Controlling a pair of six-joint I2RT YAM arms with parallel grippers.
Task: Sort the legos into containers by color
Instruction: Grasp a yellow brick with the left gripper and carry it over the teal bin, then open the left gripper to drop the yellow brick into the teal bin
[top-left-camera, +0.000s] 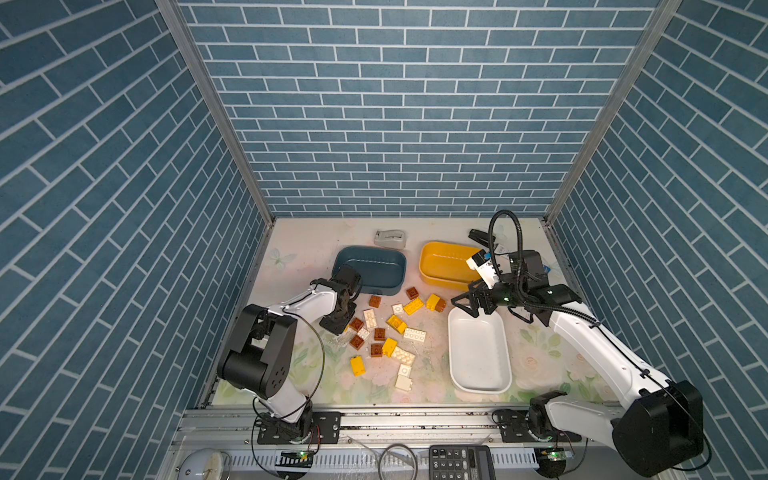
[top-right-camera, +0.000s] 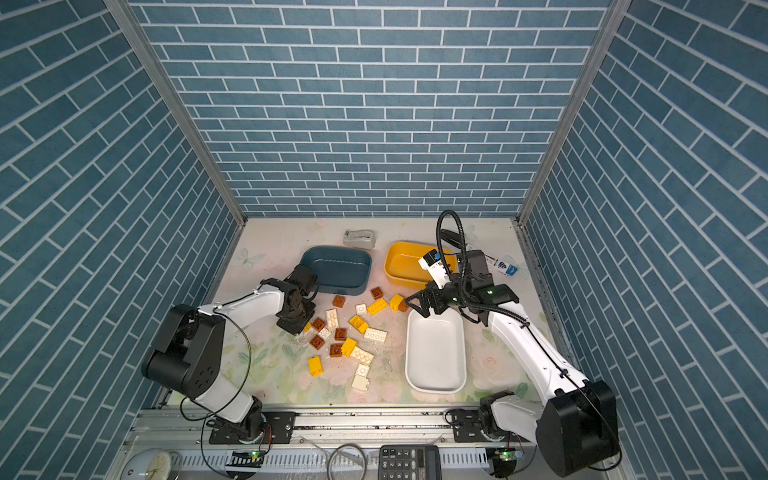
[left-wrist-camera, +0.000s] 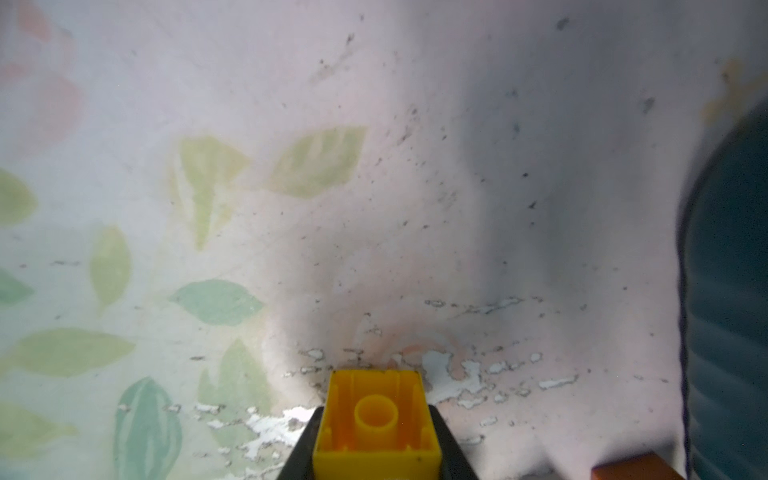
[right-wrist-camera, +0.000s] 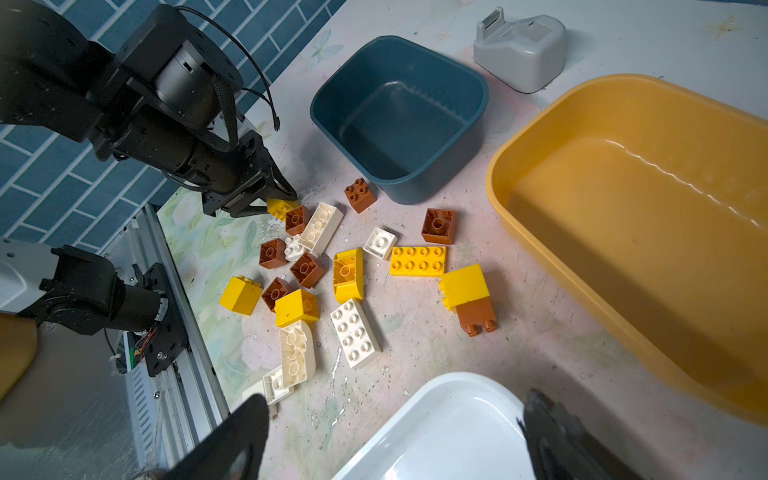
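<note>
Jaws of the left gripper (right-wrist-camera: 277, 202) clamp a yellow brick (left-wrist-camera: 376, 415) at the left edge of the scattered legos (top-left-camera: 414, 334); right gripper (top-left-camera: 462, 306) hangs wide open over the far end of the white tub (top-left-camera: 478, 357).

You get bright, even overhead light in both top views, soft shadows near the dark blue tub (top-left-camera: 370, 270), and brick walls (top-left-camera: 374, 104) bowing toward the frame edges far from it. In the left wrist view that tub is smeared and the table (left-wrist-camera: 374, 166) beside it lies hazy under a broad grey shadow. In the right wrist view a wavy glint marks the yellow tub (right-wrist-camera: 623, 249) beside it, and the fingers (right-wrist-camera: 232, 440) of the right gripper (right-wrist-camera: 395, 397) are dark blurs
</note>
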